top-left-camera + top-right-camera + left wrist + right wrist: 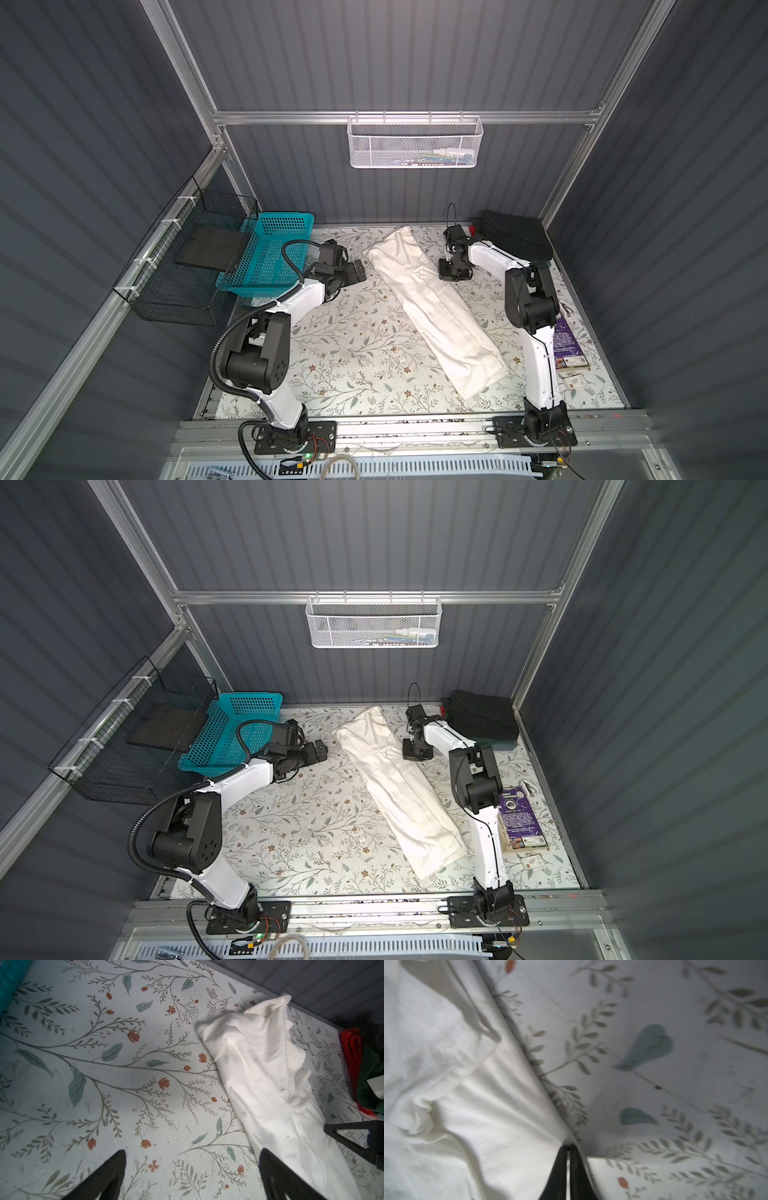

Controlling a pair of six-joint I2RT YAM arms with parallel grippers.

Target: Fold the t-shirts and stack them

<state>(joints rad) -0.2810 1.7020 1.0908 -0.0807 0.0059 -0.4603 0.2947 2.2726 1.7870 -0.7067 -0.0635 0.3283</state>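
Well, running my eye from left to right, I am counting three baskets in all: one black wire basket (183, 282) is hanging on the left wall, one teal basket (274, 253) is sitting at the back left of the floral table covering (353, 345), and one white mesh basket (415, 145) is hanging high on the back rail. Two arms are reaching in. The left gripper (359, 270) is hovering just beside the teal basket with its jaws spread wide and nothing between them, pointing toward the one off-white t-shirt (432, 311). That shirt is lying as a long narrow band, running diagonally from the back middle of the table to the front right. The right gripper (453, 274) is pressing down at the shirt's right edge near its far end. Behind it, one stack of folded shirts (515, 237) is resting in the back right corner, and one purple booklet (567, 345) and one small white card (575, 380) are lying along the right edge. In both top views the stack is showing mostly black. The left wrist view is adding what they are hiding: a red shirt (351, 1051) and a dark green shirt (372, 1064) in that stack, beyond the off-white t-shirt (259, 1076). The right wrist view is showing the right gripper (569, 1147) up close, its jaws pinched together on the shirt's edge (467, 1105).
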